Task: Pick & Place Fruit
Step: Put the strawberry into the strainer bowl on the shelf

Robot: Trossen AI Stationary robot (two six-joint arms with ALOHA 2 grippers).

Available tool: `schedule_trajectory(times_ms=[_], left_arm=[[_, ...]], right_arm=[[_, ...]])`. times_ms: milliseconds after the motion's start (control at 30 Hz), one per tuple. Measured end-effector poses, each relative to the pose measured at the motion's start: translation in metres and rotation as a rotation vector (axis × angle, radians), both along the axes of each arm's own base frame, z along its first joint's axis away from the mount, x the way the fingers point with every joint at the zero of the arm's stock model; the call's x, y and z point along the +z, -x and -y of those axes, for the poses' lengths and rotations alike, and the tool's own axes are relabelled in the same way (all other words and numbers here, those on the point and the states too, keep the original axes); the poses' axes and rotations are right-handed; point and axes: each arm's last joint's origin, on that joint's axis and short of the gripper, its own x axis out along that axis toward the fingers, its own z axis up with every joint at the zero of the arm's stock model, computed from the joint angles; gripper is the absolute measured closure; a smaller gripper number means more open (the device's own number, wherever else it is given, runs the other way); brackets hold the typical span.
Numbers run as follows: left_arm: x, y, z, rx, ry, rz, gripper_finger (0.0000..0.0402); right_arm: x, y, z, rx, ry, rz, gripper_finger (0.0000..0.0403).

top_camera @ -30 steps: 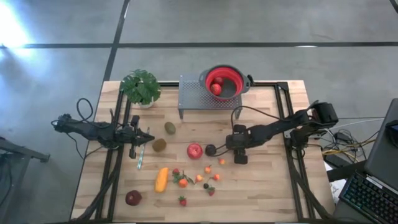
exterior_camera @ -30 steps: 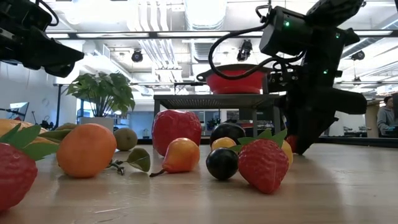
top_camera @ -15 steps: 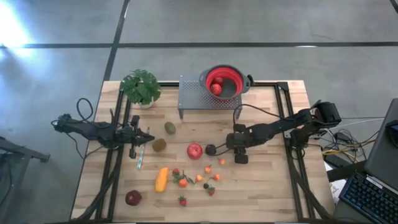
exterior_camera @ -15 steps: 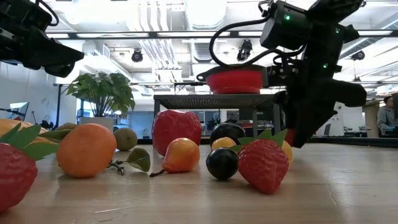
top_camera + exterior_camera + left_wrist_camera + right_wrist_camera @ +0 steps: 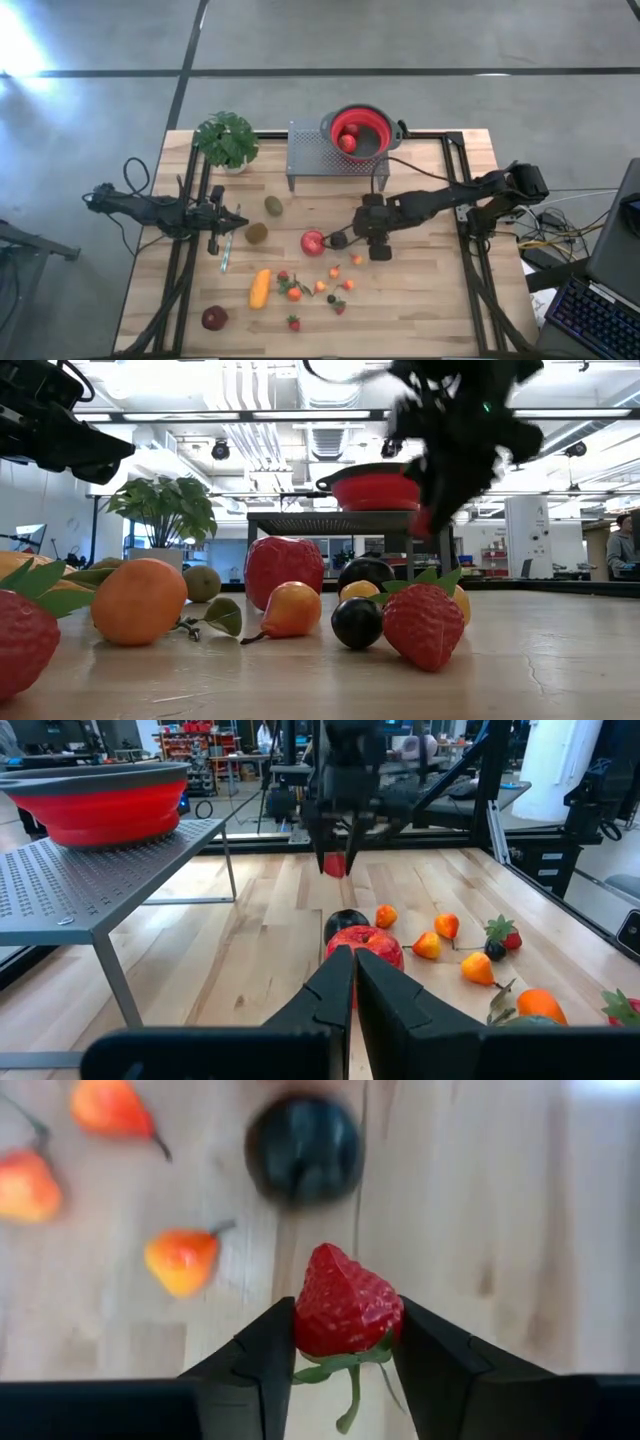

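The right gripper (image 5: 345, 1342) hangs above the middle of the pale wooden worktop (image 5: 420, 300), its fingers (image 5: 265, 1355) clamped on a small red toy strawberry (image 5: 346, 1310), just over the round dark plum (image 5: 303, 1148). The left gripper (image 5: 354, 965), fingers clenched on nothing, waits near the worktop's left side.

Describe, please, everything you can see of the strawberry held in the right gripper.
The strawberry is a small toy fruit, red with a dimpled skin and a green leafy stem hanging from its broad end, its tip pointing away from the wrist. The right gripper is shut on it, one finger against each side. It hangs clear above the wooden table, near the dark plum.
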Motion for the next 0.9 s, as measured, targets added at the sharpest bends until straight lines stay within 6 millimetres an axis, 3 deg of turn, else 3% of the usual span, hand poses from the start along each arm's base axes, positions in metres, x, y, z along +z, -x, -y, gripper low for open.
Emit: schedule_trajectory(times_ms=[233, 500, 667, 900], left_arm=[[0.0, 0.0, 0.0, 0.0, 0.0, 0.0, 0.038], [0.0, 0.0, 0.0, 0.0, 0.0, 0.0, 0.038], [0.0, 0.0, 0.0, 0.0, 0.0, 0.0, 0.0381], [0.0, 0.0, 0.0, 0.0, 0.0, 0.0, 0.0381]], right_arm=[[0.056, -0.02, 0.012, 0.031, 0.033, 0.103, 0.0258], [0.111, -0.026, 0.048, -0.029, 0.07, 0.184, 0.0262], [0.131, -0.024, 0.07, -0.093, 0.082, 0.219, 0.0266], [0.14, -0.02, 0.095, -0.154, 0.101, 0.233, 0.0256]])
